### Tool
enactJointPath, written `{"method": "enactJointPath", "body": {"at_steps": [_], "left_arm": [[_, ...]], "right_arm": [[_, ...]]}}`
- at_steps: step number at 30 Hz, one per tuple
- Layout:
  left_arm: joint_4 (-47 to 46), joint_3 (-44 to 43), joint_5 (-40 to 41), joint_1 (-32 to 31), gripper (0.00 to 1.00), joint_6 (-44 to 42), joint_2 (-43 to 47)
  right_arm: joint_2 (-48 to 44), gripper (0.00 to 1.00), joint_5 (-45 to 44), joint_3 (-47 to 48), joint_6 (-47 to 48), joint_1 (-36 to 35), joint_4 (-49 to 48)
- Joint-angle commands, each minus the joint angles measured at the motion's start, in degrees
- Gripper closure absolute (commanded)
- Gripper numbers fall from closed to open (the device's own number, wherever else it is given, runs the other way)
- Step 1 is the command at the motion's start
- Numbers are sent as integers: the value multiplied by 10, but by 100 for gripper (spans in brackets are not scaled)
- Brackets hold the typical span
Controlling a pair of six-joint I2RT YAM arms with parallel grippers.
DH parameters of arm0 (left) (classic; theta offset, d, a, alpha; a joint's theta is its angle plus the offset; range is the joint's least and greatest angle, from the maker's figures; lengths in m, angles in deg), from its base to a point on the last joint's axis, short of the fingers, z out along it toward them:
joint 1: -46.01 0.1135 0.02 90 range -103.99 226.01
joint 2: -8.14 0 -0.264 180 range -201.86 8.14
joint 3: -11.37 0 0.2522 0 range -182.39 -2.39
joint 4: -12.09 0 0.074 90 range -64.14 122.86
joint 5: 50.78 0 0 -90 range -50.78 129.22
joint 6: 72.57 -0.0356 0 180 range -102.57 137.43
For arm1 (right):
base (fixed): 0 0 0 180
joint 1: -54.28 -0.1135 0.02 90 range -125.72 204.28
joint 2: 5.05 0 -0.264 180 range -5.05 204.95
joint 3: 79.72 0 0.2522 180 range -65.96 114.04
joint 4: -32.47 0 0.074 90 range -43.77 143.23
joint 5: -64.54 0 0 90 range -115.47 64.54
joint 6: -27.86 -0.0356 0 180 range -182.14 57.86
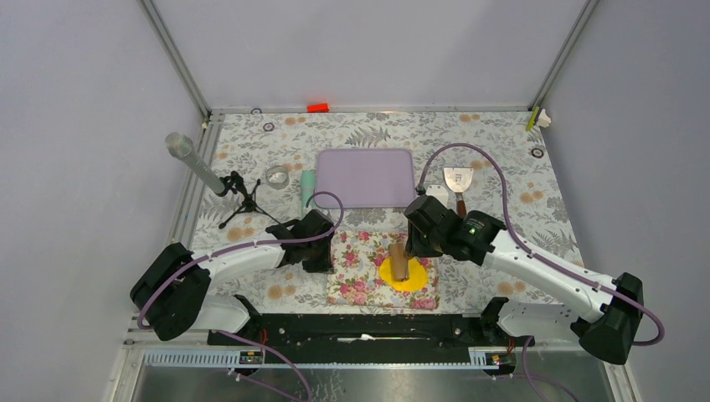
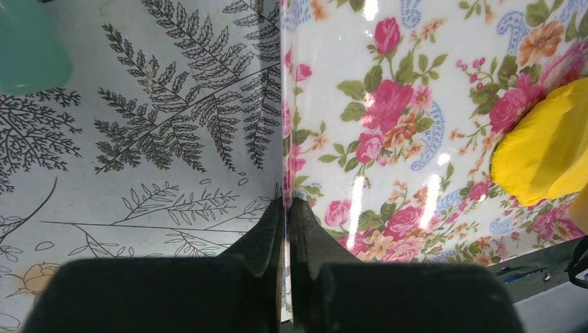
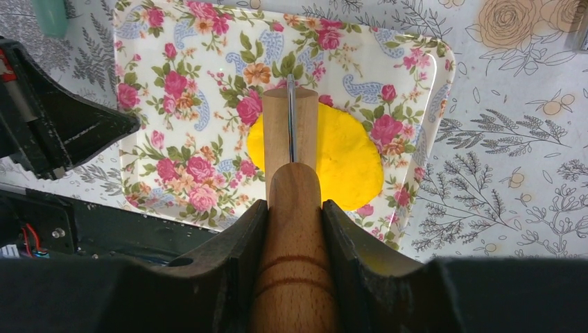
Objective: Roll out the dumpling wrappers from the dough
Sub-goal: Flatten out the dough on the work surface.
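The yellow dough [image 1: 409, 275] lies as a flattened irregular sheet on the floral tray [image 1: 356, 272], toward its right near corner. It also shows in the right wrist view [image 3: 350, 156] and the left wrist view [image 2: 548, 149]. My right gripper [image 3: 295, 208] is shut on the handle of a wooden rolling pin [image 3: 290, 125], whose barrel rests across the dough's left part [image 1: 398, 260]. My left gripper [image 2: 286, 205] is shut on the tray's left rim [image 2: 284, 111]. No small round dumpling wrappers are in view.
A lilac cutting board [image 1: 366, 177] lies behind the tray. A metal scraper [image 1: 458, 180] sits to its right, a teal cup [image 1: 307, 186] and a small clear dish [image 1: 277, 175] to its left. A clear cylinder [image 1: 191, 161] and a small tripod [image 1: 243, 197] stand far left.
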Motion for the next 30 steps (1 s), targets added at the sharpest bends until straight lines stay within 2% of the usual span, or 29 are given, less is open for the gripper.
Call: {"method": "enactJointPath", "body": {"at_steps": [1,4,15,30], "left_arm": [[6,-11,4,0,100,-8,-1],[7,-11,4,-1,100,-9,0],[9,-16,1,-1,100,-11,1],[11,-11,7,-1,100,-10,9]], "right_arm": [[-7,100,-24,-28,-3,-2,-33],[6,100,-3,-50,-10,-2,-45],[104,100,2,-40,-35,-2,18],[137,100,1,-95,-90,-48,-30]]}}
